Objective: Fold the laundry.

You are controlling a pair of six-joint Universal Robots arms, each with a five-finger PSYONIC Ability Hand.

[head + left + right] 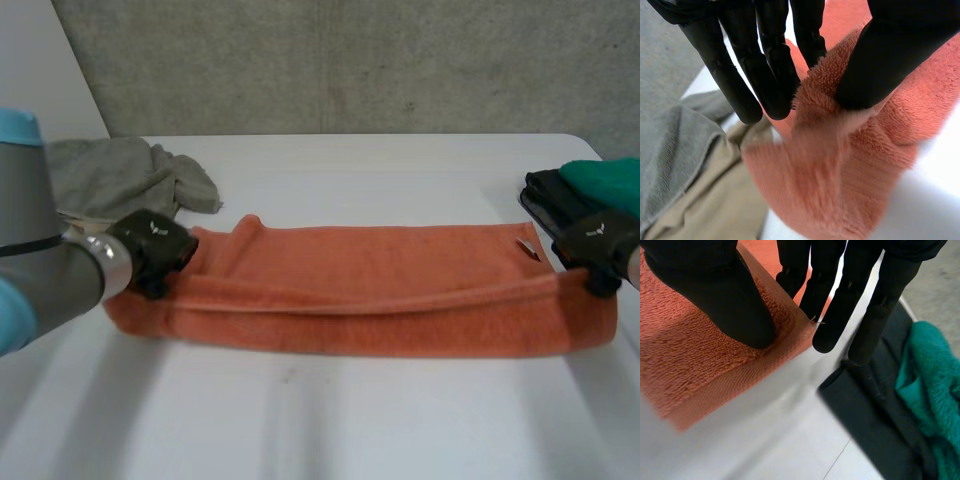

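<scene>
An orange towel [370, 290] lies stretched across the white table [330, 420], its long edge doubled over. My left hand [152, 250] is at the towel's left end. In the left wrist view the thumb [890, 55] pinches the orange towel [840, 165] against the fingers [765, 65]. My right hand [598, 245] is at the right end. In the right wrist view its thumb [725, 300] presses the orange towel [695, 360] near a corner against the fingers [840, 305], so both hands are shut on the cloth.
A grey cloth [120, 175] over a beige one [710, 200] lies at the back left, close behind my left hand. A dark garment [875, 410] with a teal towel [605, 180] on it sits at the right edge.
</scene>
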